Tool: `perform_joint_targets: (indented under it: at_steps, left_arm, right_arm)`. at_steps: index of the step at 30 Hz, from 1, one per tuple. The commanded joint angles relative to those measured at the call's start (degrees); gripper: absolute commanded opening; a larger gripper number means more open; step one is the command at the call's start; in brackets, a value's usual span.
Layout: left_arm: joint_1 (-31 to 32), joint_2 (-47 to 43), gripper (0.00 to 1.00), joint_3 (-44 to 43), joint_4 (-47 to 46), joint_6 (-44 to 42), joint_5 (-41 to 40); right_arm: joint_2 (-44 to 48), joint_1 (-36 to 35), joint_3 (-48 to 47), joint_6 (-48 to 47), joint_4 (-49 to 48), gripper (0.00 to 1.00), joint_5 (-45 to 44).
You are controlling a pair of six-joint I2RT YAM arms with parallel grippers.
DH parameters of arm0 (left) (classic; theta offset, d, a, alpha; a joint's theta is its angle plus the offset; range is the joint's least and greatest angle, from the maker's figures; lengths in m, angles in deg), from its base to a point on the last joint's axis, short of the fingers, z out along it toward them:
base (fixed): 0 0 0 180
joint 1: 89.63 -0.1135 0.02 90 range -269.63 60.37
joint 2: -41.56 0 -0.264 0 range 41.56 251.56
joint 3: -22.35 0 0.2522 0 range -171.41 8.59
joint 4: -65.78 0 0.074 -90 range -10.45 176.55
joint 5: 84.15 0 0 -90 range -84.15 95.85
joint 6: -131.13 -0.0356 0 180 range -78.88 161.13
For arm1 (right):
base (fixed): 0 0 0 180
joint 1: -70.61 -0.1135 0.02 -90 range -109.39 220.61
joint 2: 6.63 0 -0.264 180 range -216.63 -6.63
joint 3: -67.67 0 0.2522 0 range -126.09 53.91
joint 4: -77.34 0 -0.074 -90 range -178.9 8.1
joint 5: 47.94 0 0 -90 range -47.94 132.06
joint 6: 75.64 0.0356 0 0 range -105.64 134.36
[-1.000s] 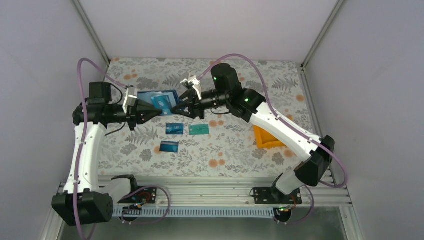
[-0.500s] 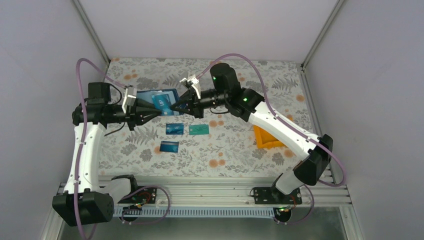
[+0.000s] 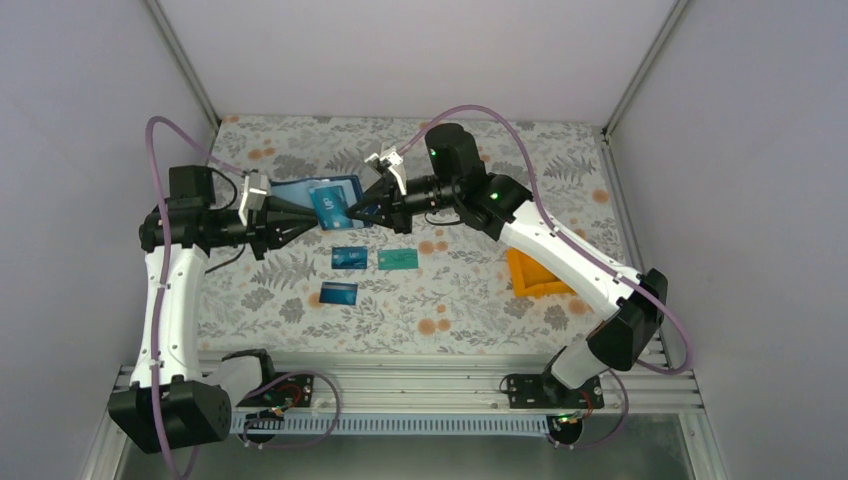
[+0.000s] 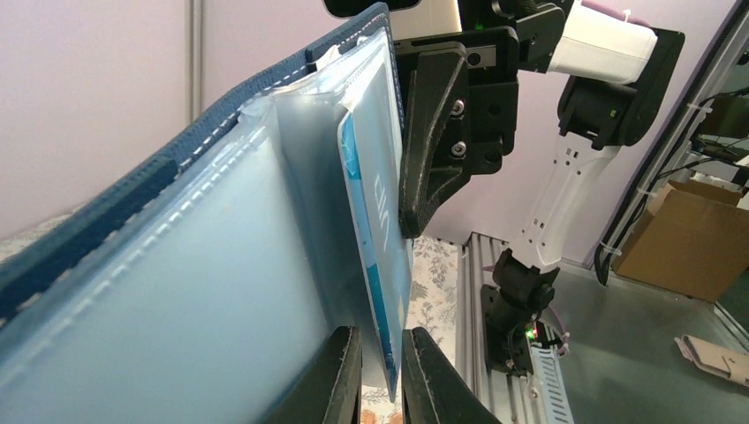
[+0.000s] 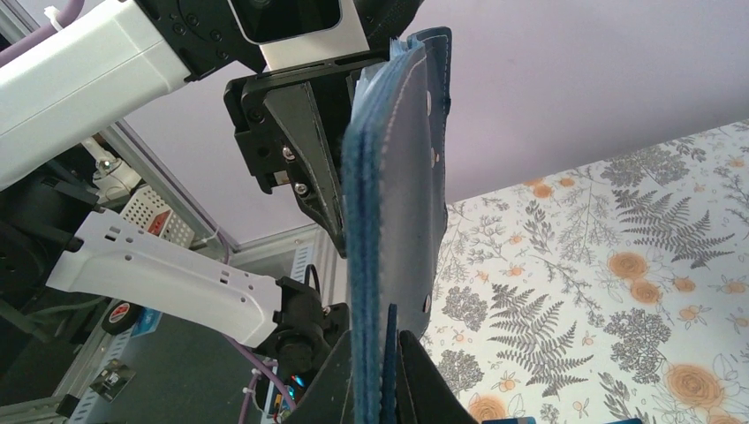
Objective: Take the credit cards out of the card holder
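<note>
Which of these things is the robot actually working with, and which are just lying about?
In the job:
card holder, clamped by the right gripper
card, between the left gripper's open fingers
already out: far blue card, near blue card, teal card

Lying about:
orange bin
floral cloth

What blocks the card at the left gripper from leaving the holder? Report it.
Nothing visible blocks it. The left gripper's fingers are open around the card; only a pocket of the holder seems to sleeve part of it, and the right gripper clamps that holder's edge.

Card holder (image 4: 177, 291) cut off at left wrist view's left edge, orange bin (image 3: 528, 281) half hidden by right arm (image 3: 560, 252)
</note>
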Motion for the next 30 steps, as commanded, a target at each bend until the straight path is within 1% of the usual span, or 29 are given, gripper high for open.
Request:
perform_joint_targets:
  at_steps: [1,2,3,5,6,7,9,11,13,15,18,21,23,25,26,30]
  left_arm:
    - [-0.28,0.08,0.15,-0.64,0.69,-3.99,8.50]
    - [-0.28,0.09,0.16,-0.65,0.67,-3.90,8.61]
    - [-0.28,0.07,0.20,-0.64,0.72,-3.88,8.92]
    - [-0.25,0.23,0.34,-0.74,1.09,-4.52,9.39]
    - [-0.28,0.35,0.39,-0.78,1.44,-4.95,9.52]
    - [-0.28,0.50,0.41,-0.82,1.83,-5.59,9.67]
    - [-0.28,0.68,0.41,-0.85,2.63,-6.58,10.04]
    - [-0.27,0.80,0.37,-0.84,2.87,-6.57,10.40]
    - [-0.28,0.81,0.28,-0.77,2.85,-6.44,10.64]
    - [-0.28,0.80,0.22,-0.80,2.89,-6.58,10.69]
    - [-0.28,0.90,0.21,-0.75,2.89,-6.78,10.56]
    - [-0.28,0.84,0.15,-0.65,2.83,-6.78,10.52]
    - [-0.28,0.84,0.14,-0.66,2.85,-6.86,10.52]
    - [-0.28,0.82,0.08,-0.69,2.83,-6.88,10.56]
    - [-0.28,0.78,0.03,-0.71,2.83,-6.79,10.51]
    - [-0.28,0.40,0.02,-0.69,2.87,-6.63,10.43]
  right_arm:
    - [1.77,0.36,-0.81,-0.59,-0.87,0.04,2.14]
    - [1.58,0.36,-0.92,-0.50,-0.95,0.04,2.50]
    - [1.34,0.36,-1.05,-0.47,-1.08,0.04,2.94]
    - [1.03,0.37,-1.25,-0.26,-1.44,0.04,3.96]
    - [0.86,0.37,-1.25,-0.11,-1.91,0.04,4.21]
    - [0.54,0.36,-1.42,0.06,-2.24,0.04,4.60]
    - [-0.41,0.31,-2.24,0.33,-2.32,0.04,5.34]
    - [-1.01,0.25,-2.73,0.47,-2.38,0.04,5.83]
    - [-1.15,0.19,-2.77,0.45,-2.65,0.04,5.84]
    - [-1.47,0.23,-2.90,0.34,-2.38,0.04,5.70]
    - [-2.07,0.10,-3.16,0.30,-2.05,0.04,5.56]
    - [-2.41,0.05,-3.43,0.38,-2.26,0.04,5.54]
    - [-2.46,0.02,-3.49,0.51,-2.40,0.04,5.18]
    - [-2.69,-0.07,-3.81,0.56,-2.14,0.04,5.24]
    - [-2.74,-0.08,-3.96,0.49,-1.90,0.04,5.17]
    - [-2.34,-0.08,-3.94,-0.10,-1.34,0.04,4.46]
